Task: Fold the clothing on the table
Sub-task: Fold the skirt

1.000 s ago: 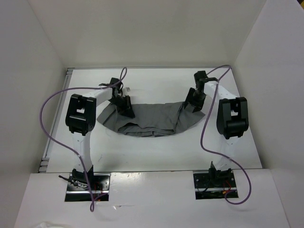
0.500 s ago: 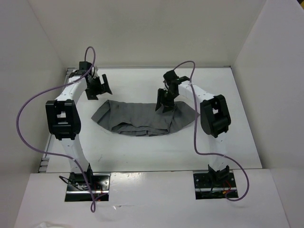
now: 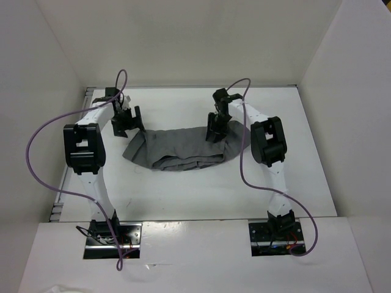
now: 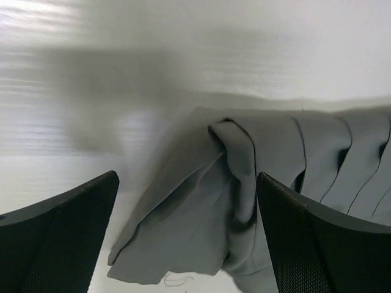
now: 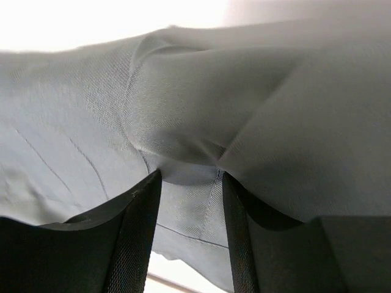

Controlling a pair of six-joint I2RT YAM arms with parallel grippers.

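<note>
Looking down on a white table [image 3: 183,189] boxed in by white walls [image 3: 183,43]. Finding the clothing [image 3: 183,149] as a crumpled grey band across the far half, with the left gripper [image 3: 127,120] spread wide just off its left end and the right gripper [image 3: 215,131] down on its upper right part. From the left wrist: peering between parted, empty fingers [image 4: 61,244] at the bunched, pleated left end. From the right wrist: seeing fingers [image 5: 134,238] pressed into grey fabric, a ridge between them; cannot tell whether clamped.
</note>
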